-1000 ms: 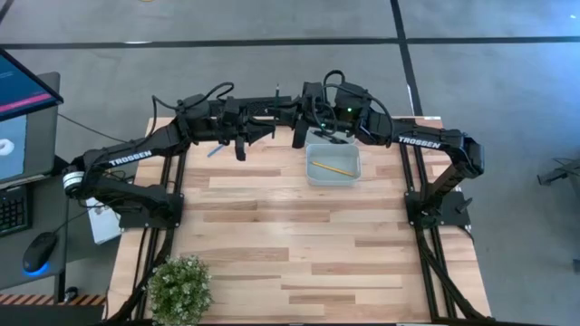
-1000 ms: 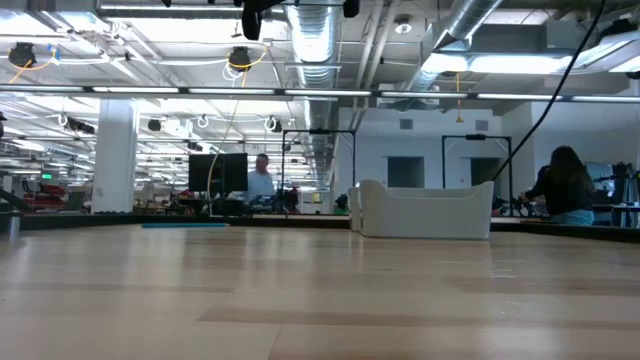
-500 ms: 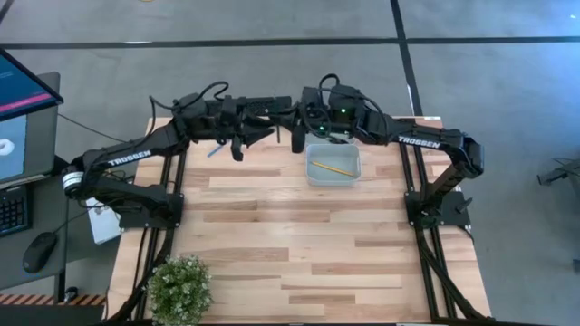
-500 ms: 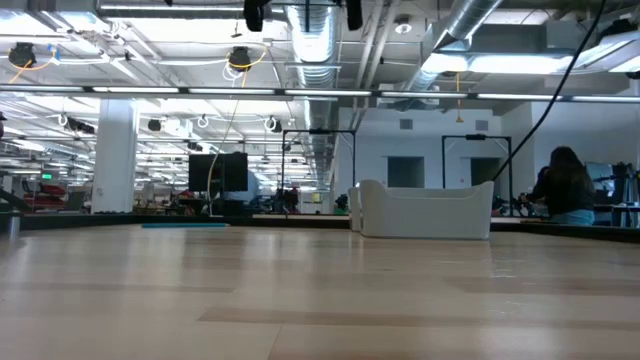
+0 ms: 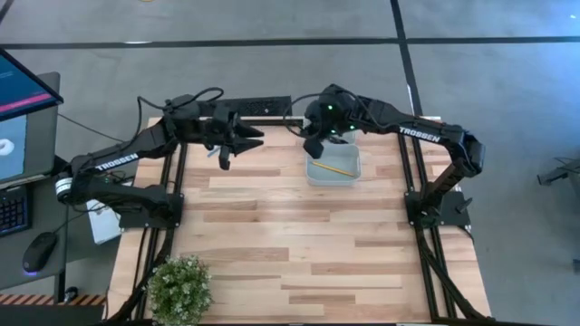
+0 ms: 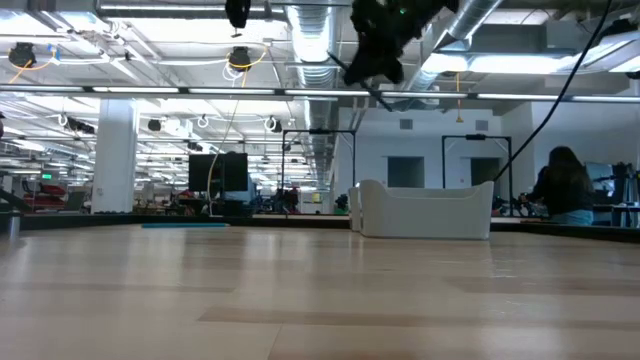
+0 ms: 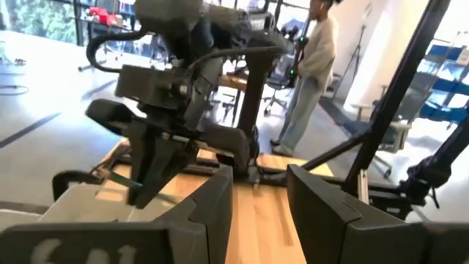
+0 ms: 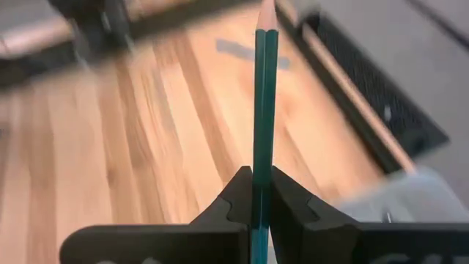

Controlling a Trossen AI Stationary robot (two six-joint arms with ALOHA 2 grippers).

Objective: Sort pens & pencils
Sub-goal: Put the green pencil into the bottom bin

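1. Fingers of the right gripper (image 8: 261,192) are pinched tight on a green pencil (image 8: 263,95), its sharpened tip pointing straight out ahead; in the high view this gripper (image 5: 314,145) hangs over the far left corner of the pale bin (image 5: 353,172)
2. Step in hand, as I judge it: carrying this pencil to the bin, where a yellow pencil (image 5: 332,167) already lies slanted across the floor
3. Next move would call for bringing the claw fully over the bin's opening, lowering a little, then letting go so the pencil drops inside and does not catch on the rim
4. Left gripper (image 7: 260,202) stands partly open with nothing between its fingers; from above it (image 5: 243,139) sits at the far edge of the table (image 5: 299,244), left of the bin and apart from the right gripper
5. Light blue stick (image 5: 214,152) lies on the table just beside the left gripper, near the far left corner, not yet sorted
6. No dark pens can be made out on the table
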